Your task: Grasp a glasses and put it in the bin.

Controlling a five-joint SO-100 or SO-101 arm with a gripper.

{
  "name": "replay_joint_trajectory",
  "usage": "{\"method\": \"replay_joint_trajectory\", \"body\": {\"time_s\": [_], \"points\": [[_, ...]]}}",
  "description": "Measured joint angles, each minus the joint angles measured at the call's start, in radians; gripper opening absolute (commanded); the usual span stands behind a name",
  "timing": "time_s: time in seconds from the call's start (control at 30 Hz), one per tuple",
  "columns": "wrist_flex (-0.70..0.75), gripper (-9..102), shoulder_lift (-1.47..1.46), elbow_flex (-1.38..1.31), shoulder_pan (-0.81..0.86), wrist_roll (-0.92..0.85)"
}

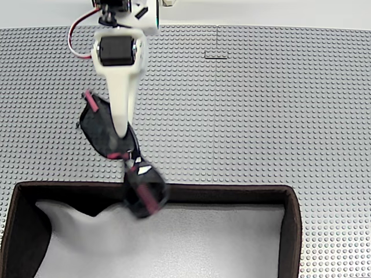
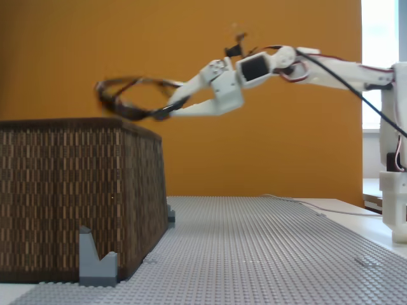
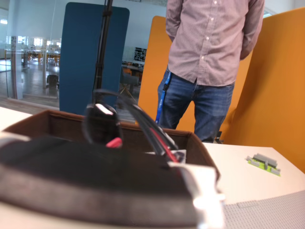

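Note:
My gripper [image 1: 125,148] is shut on the glasses [image 1: 103,128] near the nose bridge and holds them in the air. They have dark lenses, a black frame and pink-red accents. In the top-down fixed view one lens hangs over the grey baseplate, and the other, blurred, hangs over the far rim of the bin [image 1: 232,193]. From the side, the gripper [image 2: 164,112] carries the glasses [image 2: 124,98] just above the top right edge of the brown woven bin [image 2: 63,190]. In the wrist view the glasses [image 3: 102,125] stand in front of the bin's brown rim [image 3: 57,120], above a blurred dark finger [image 3: 95,179].
The studded grey baseplate [image 1: 261,116] covers the table. A grey brick bracket [image 2: 96,260] stands against the bin's near corner. The arm's base [image 2: 395,190] is at the right of the side view. Beyond the bin stands a person [image 3: 209,52], and a small green-grey brick piece [image 3: 264,163] lies on the table.

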Motion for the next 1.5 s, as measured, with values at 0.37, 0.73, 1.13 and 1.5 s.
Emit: {"method": "replay_joint_trajectory", "body": {"time_s": [0.37,0.73,1.13,1.5], "points": [[-0.043,27,-0.051,-0.101,0.0,0.025],[0.02,23,0.497,0.597,-0.037,-0.077],[0.02,23,1.173,1.305,0.029,-0.278],[0.147,21,1.548,1.528,0.087,-0.37]]}}
